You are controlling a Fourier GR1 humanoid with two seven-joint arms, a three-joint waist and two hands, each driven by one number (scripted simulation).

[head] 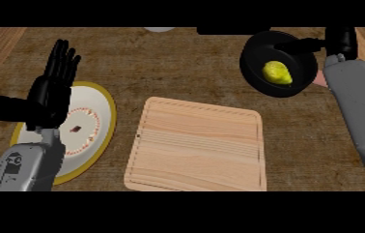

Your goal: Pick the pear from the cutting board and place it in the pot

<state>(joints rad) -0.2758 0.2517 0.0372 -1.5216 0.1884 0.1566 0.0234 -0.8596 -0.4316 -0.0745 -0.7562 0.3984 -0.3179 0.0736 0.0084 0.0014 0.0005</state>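
Note:
The yellow-green pear [277, 73] lies inside the black pot [254, 67] at the upper right of the counter. My right hand [341, 41] is just right of the pot, above its rim. One dark finger stretches left over the pot's edge, and nothing is held in the hand. The pear is apart from the hand. The wooden cutting board [196, 145] sits in the middle with nothing on it. My left hand [55, 80] rests open at the left, fingers straight up.
A white plate with a yellow rim [100, 125] lies at the left, partly under my left forearm. A pale round object [159, 29] shows at the counter's far edge. Bare wood counter surrounds the board.

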